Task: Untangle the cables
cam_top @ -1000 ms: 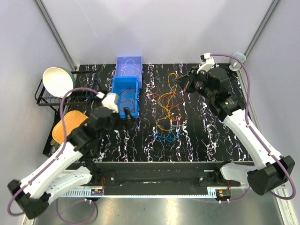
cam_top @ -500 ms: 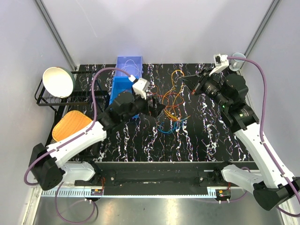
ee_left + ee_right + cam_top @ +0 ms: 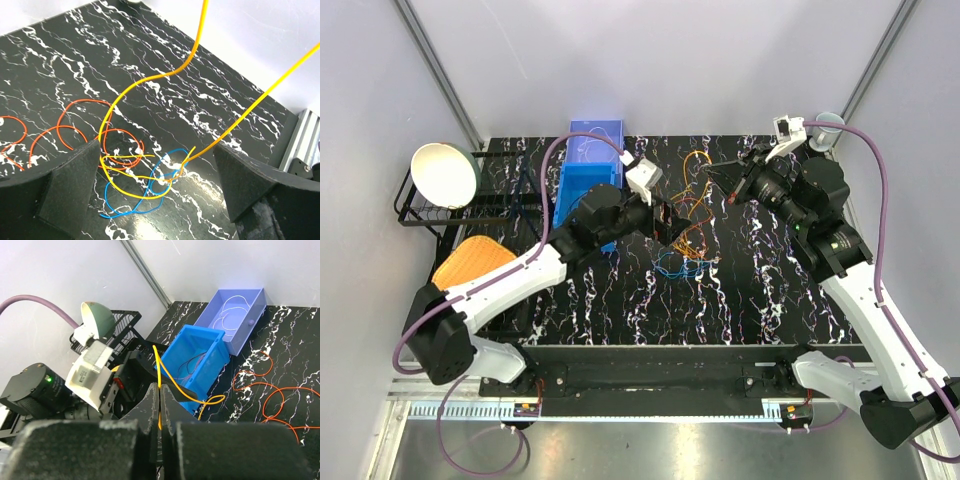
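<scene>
The cables [image 3: 682, 235] lie as a loose tangle of orange, red, yellow and blue loops at the table's middle. My right gripper [image 3: 713, 173] is shut on a yellow-orange cable [image 3: 162, 367] and holds it above the table, behind and to the right of the tangle. The strand rises taut out of the tangle in the left wrist view [image 3: 165, 75]. My left gripper [image 3: 156, 150] is open and empty, hovering over the knot of blue cable [image 3: 145, 200] and yellow cable [image 3: 125, 182]. Red loops [image 3: 75, 132] lie behind the knot.
A blue bin [image 3: 588, 195] holding thin wires and a lavender bin [image 3: 594, 140] stand at the back left. A white bowl [image 3: 445, 172] sits on a black rack off the left edge, above an orange pad [image 3: 470, 262]. A cup [image 3: 828, 125] stands at the back right.
My left arm swung from the blue bin rightward to above the tangle. My right gripper drew the yellow-orange cable up and back right, then held still.
</scene>
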Motion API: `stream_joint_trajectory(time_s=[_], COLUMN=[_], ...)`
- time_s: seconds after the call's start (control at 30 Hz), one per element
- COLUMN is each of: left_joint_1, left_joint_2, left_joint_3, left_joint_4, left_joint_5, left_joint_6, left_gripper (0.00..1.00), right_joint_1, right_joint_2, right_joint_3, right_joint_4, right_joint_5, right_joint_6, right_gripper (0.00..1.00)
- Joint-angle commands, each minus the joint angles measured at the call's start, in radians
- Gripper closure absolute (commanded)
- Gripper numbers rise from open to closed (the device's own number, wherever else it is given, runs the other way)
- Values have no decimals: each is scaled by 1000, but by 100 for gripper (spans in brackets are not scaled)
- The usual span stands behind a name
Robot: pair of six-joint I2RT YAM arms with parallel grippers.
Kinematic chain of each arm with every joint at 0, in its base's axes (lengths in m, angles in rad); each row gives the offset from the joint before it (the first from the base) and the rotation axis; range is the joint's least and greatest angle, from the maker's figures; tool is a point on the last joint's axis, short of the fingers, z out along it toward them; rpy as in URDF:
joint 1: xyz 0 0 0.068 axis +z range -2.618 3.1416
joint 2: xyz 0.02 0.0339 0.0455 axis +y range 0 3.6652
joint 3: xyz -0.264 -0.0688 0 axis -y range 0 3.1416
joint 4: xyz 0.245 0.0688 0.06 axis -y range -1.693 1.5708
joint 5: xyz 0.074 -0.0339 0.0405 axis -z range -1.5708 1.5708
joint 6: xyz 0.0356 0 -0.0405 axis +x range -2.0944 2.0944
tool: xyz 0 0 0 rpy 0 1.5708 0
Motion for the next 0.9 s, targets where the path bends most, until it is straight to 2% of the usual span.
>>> stream_joint_trajectory(time_s=[0.0,0.27,0.53,0.73,0.8,0.87], left_joint_1=[-9,-9,-16,-15,-16,-16], left_joint_2=[13,42,73,99,102,99], left_joint_3=[25,-12,-26,-37,-44,-55], left_joint_4=[73,80,70,82,97,117], left_joint_5=[43,-33,-184,-188,-172,-167], left_joint_6=[17,30,32,11,1,-9], left_gripper=[1,1,1,1,6,16], right_joint_1=[3,3,1,3,3,3], right_joint_2=[-17,-15,-6,-3,0,4], right_joint_3=[24,32,35,22,18,12], right_joint_4=[4,-4,0,25,34,39], right_joint_5=[-26,-29,-49,-62,-65,-66], right_joint_6=[4,4,22,42,48,53], right_gripper=[100,100,100,100,100,100])
